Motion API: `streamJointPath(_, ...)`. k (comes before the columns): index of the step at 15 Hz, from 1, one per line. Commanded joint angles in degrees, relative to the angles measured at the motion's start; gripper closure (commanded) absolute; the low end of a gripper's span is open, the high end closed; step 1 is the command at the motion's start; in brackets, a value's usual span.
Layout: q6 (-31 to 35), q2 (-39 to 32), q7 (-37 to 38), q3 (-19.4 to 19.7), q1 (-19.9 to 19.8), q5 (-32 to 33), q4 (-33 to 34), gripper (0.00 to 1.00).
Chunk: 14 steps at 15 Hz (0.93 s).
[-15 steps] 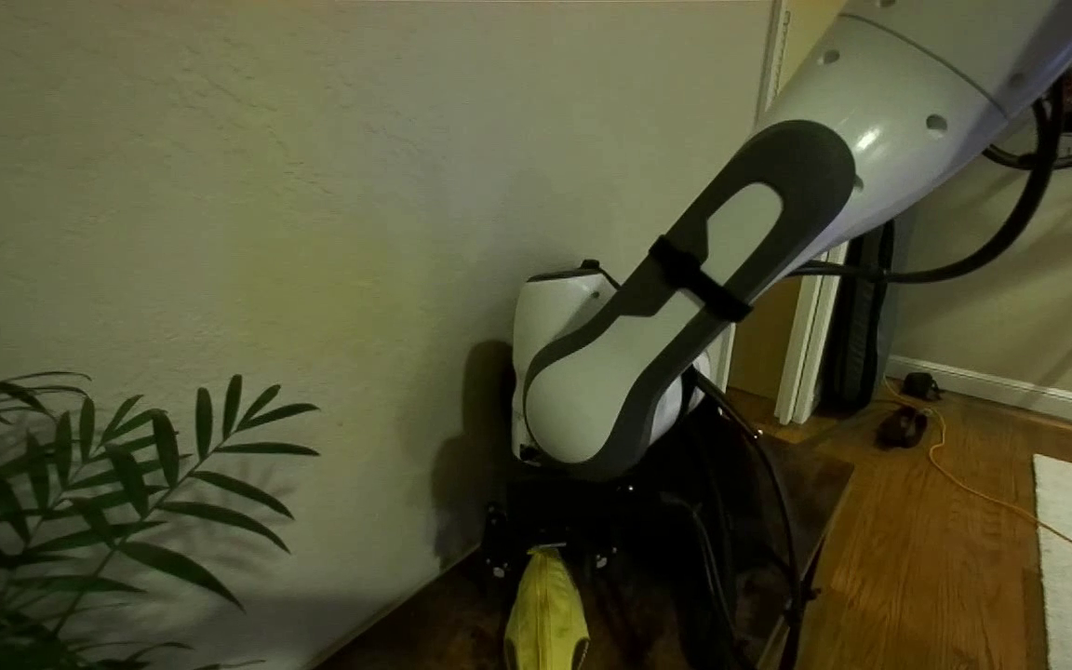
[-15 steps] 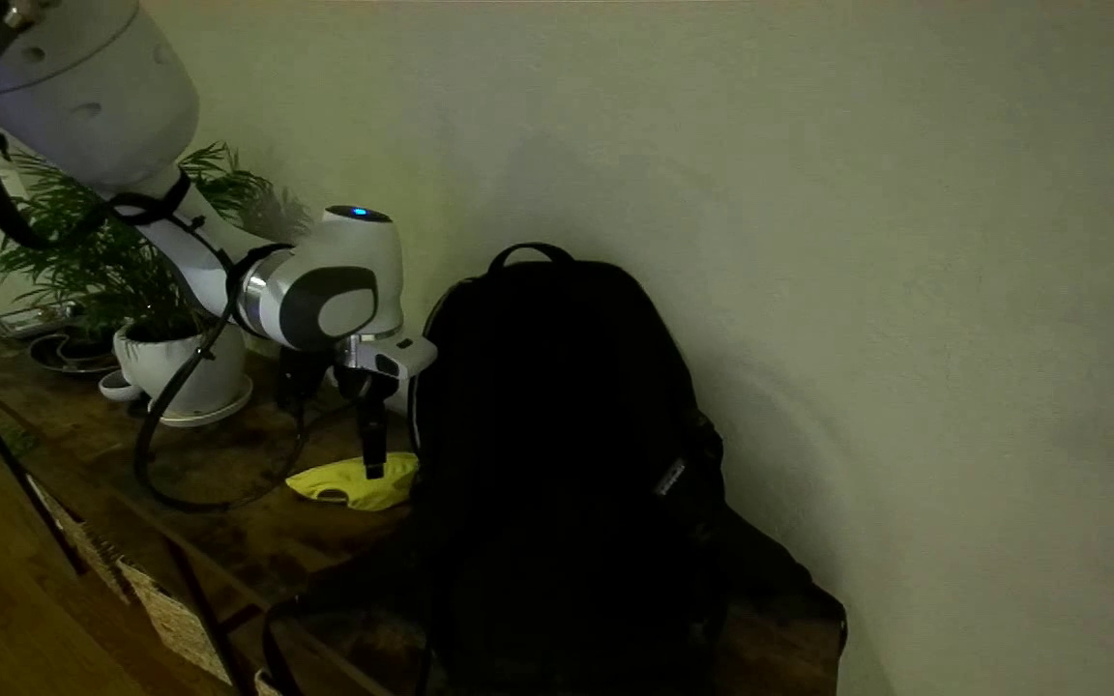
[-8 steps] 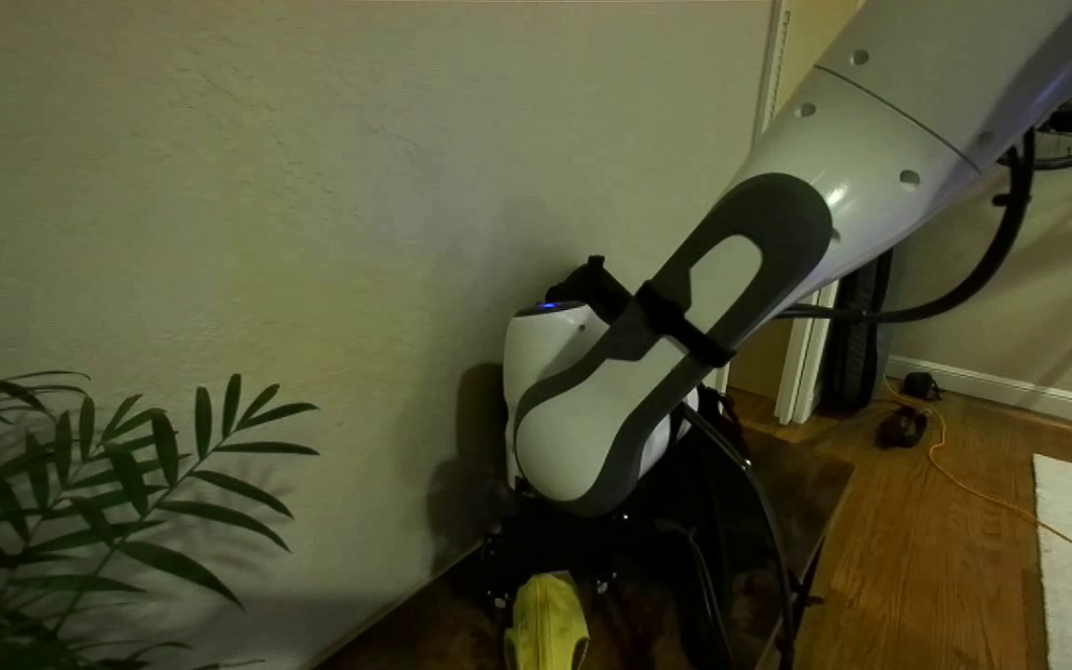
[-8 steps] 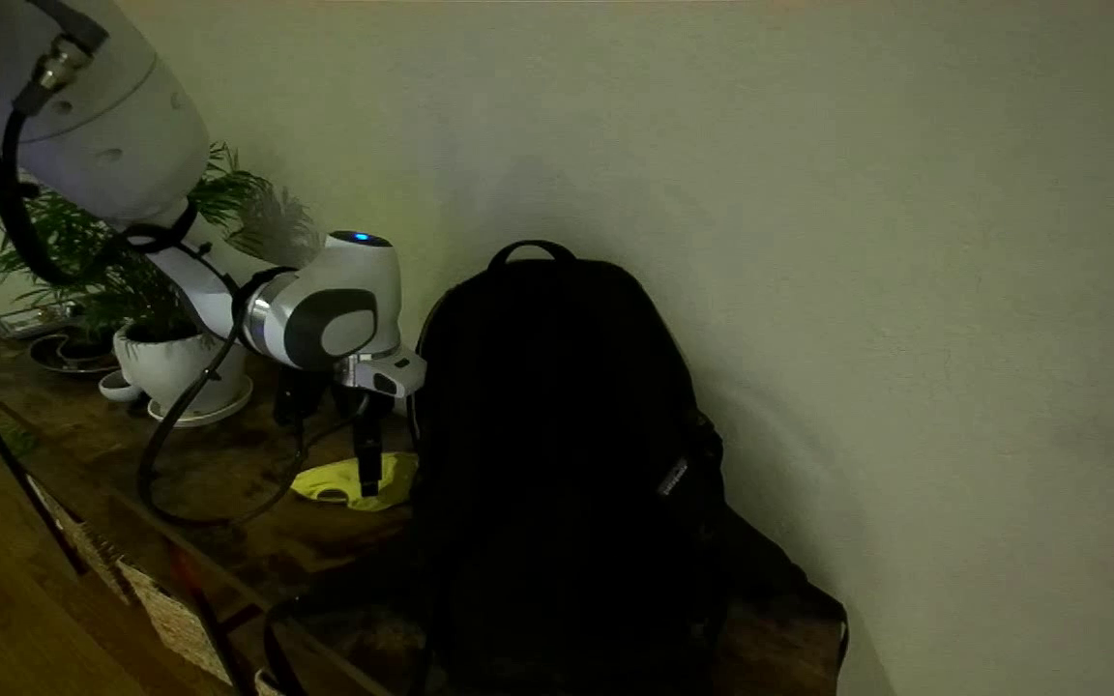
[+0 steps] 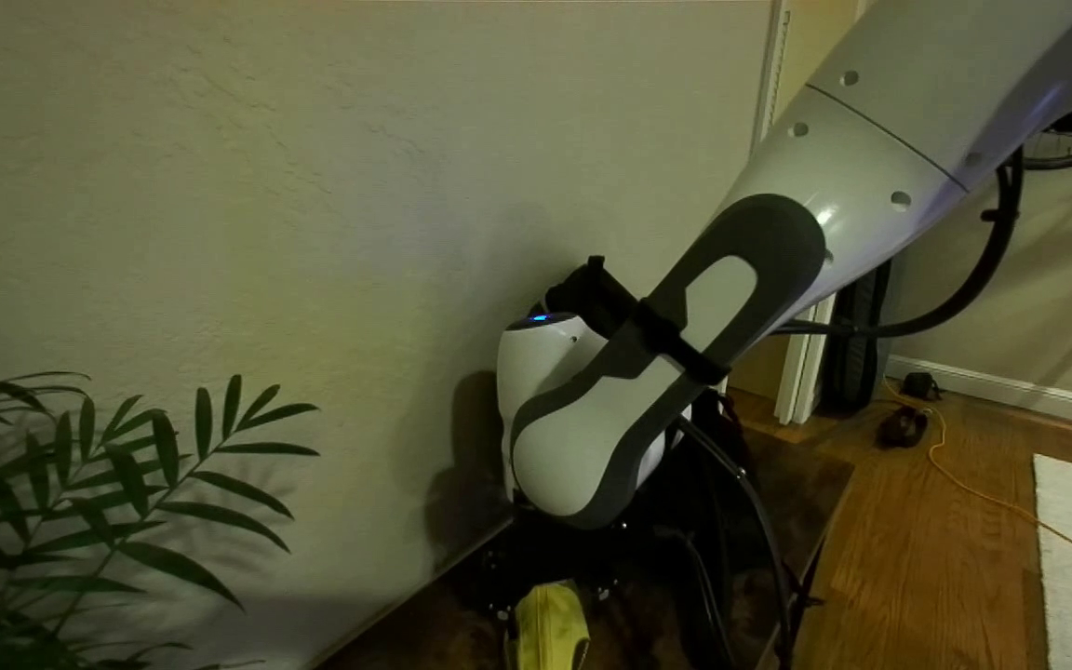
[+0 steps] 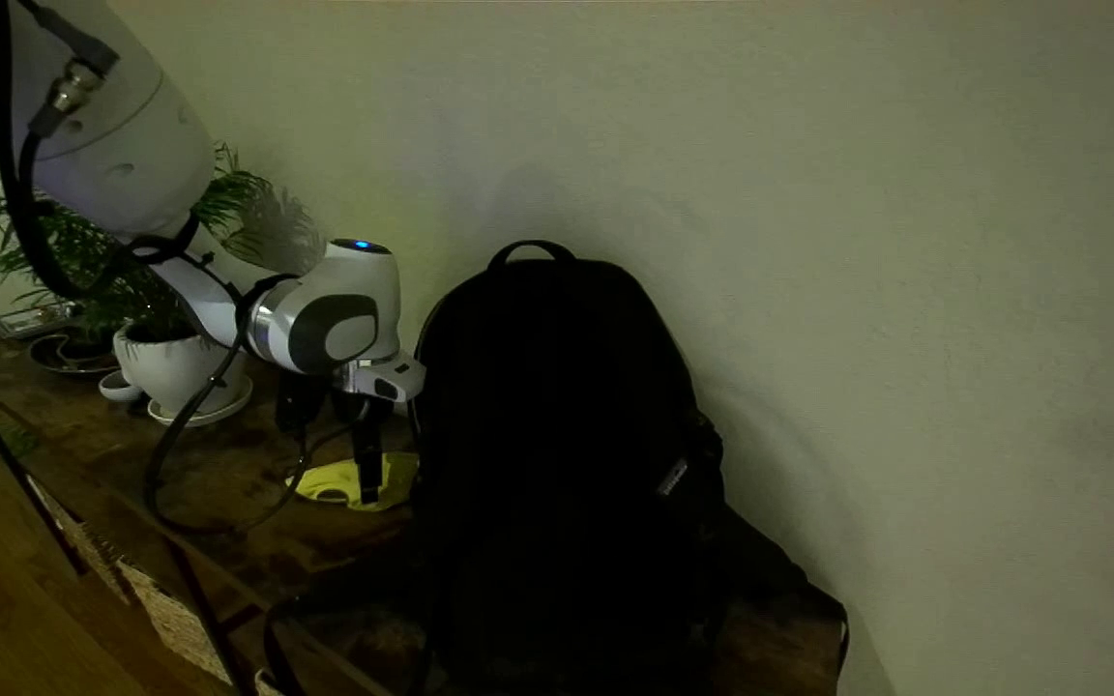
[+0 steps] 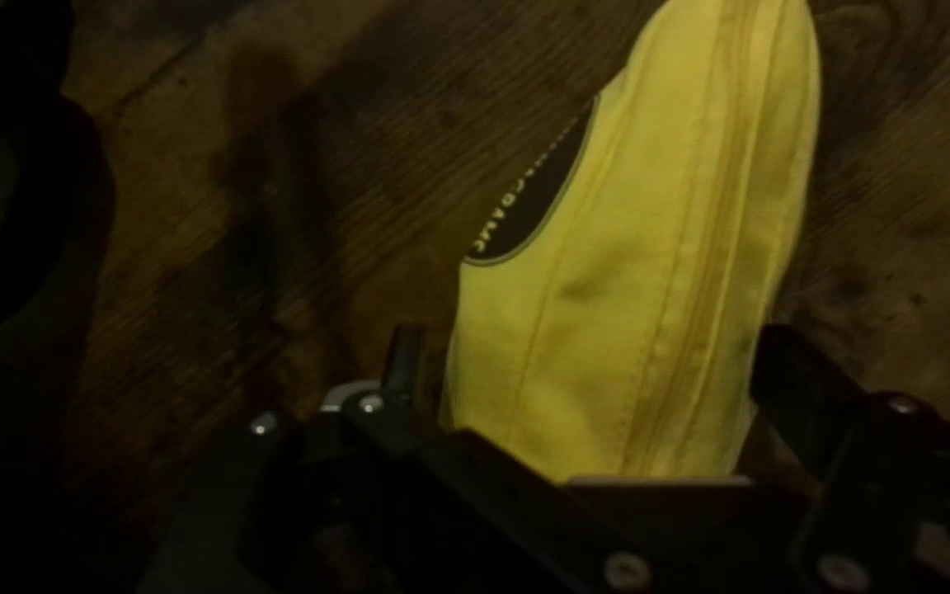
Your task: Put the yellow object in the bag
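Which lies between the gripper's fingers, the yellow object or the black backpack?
The yellow object. It lies on the table between the open fingers; the black backpack stands upright outside them.

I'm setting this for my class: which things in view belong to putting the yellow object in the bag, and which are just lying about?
Belong to the job:
yellow pouch
black backpack
jaws, open, either side of the pouch

Just lying about:
potted plant
small white dish
orange cord
pale rug

Arm [image 5: 769,233] angled dn, wrist [image 6: 354,309] vert., jaws apart.
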State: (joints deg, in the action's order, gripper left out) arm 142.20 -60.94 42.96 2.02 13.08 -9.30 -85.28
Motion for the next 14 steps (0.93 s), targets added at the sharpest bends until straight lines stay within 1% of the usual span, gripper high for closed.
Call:
streamJointPath(1, -1.60, -0.05, -0.10, 1.13, 0.93, 1.29, 0.02, 0.00)
streamJointPath(14, 0.29, -0.20, -0.94, 0.34, 0.26, 0.91, -1.21, 0.00)
